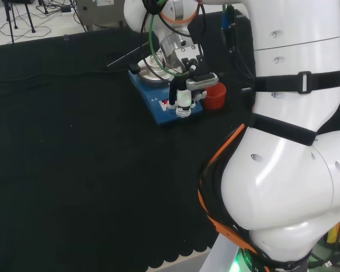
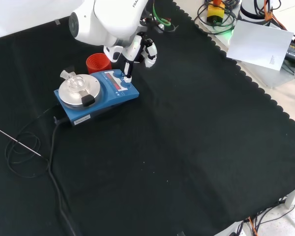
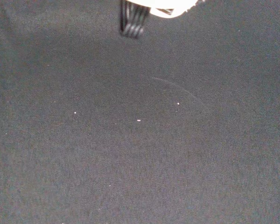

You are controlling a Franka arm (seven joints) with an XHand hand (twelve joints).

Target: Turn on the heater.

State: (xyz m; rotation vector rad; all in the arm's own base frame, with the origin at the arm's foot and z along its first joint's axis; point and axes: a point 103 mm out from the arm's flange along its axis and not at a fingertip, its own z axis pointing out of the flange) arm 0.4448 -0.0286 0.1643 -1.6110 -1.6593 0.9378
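On the desk [image 2: 187, 147] nearest the front camera, just bare black cloth; farther up, the blue heater [image 2: 96, 96] with its cord trailing off left. Steel top plate carries a small clear glass piece [image 2: 74, 81]. My hand [image 2: 137, 51] is at the heater's control panel, one finger [image 2: 128, 73] pointing down on the panel's far corner, holding nothing; the other fingers I cannot tell. Behind sits a red cup [image 2: 98, 63]. Step, I judge: pressing the power switch. Next needs a short straight push, no sliding
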